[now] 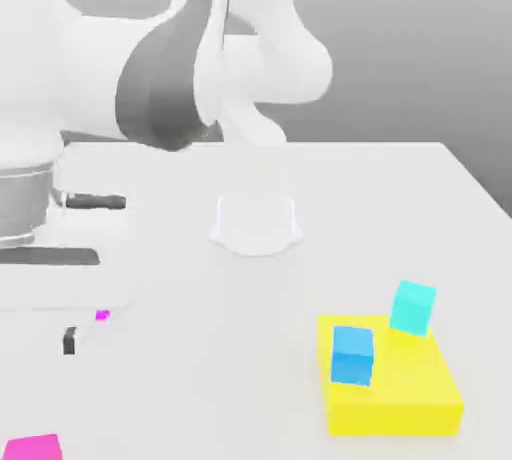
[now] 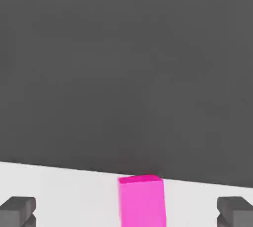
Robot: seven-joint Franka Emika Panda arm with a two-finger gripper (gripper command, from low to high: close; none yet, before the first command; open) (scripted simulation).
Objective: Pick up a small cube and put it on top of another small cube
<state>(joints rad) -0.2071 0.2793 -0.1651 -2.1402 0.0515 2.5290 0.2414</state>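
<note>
The small cube, hot pink (image 1: 33,446), lies at the front of the table on the exterior view's left. In the hand view a pink cube (image 2: 142,201) stands by the table's edge, framed by my dark fingertips (image 2: 18,210) but apart from both. My gripper (image 1: 72,338) (image 2: 126,212) hangs low over the table on the exterior view's left, open and empty. The other small cube, medium blue (image 1: 352,355), rests on a yellow block (image 1: 400,398) at the front right.
A turquoise cube (image 1: 412,308) leans on the yellow block's far side. A tiny purple-magenta cube (image 1: 102,315) peeks out just beside my hand. A faint white round base (image 1: 256,223) sits mid-table. The arm's bulk (image 1: 150,78) covers the upper left.
</note>
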